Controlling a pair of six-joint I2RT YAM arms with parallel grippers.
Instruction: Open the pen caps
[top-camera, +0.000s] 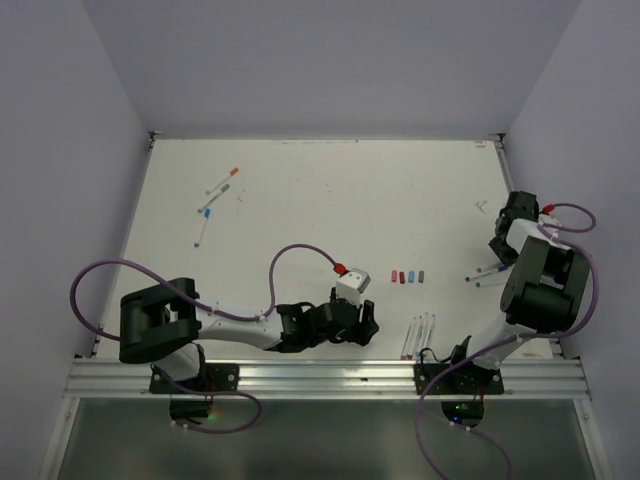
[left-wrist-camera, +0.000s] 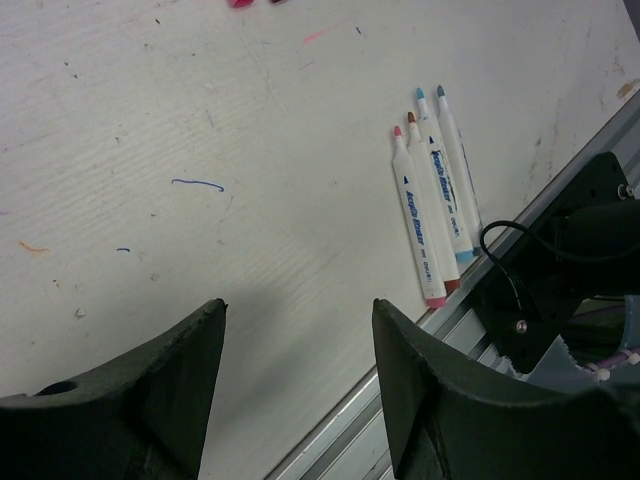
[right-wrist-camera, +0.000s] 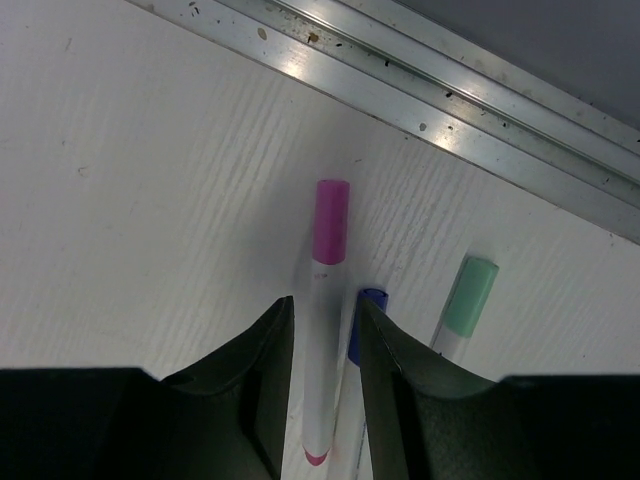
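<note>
In the right wrist view my right gripper (right-wrist-camera: 325, 305) stands open astride a white pen (right-wrist-camera: 322, 380) lying on the table. Its jaws sit narrowly either side of the barrel, with a thin gap on each side. The pen's pink cap (right-wrist-camera: 331, 220) is on and points toward the rail. A blue-capped pen (right-wrist-camera: 373, 296) lies partly under the right finger, and a green-capped pen (right-wrist-camera: 470, 297) lies further right. From above, these pens (top-camera: 485, 270) show beside the right arm, whose black gripper fingers are in view. My left gripper (top-camera: 362, 322) is open and empty near the front edge.
Loose pen caps (top-camera: 413, 275) lie in a short row mid-table. Several uncapped pens (top-camera: 420, 335) (left-wrist-camera: 432, 210) lie side by side against the front rail (left-wrist-camera: 400, 375). More capped pens (top-camera: 223, 182) lie at the far left. The side rail (right-wrist-camera: 450, 110) runs just beyond the pink cap.
</note>
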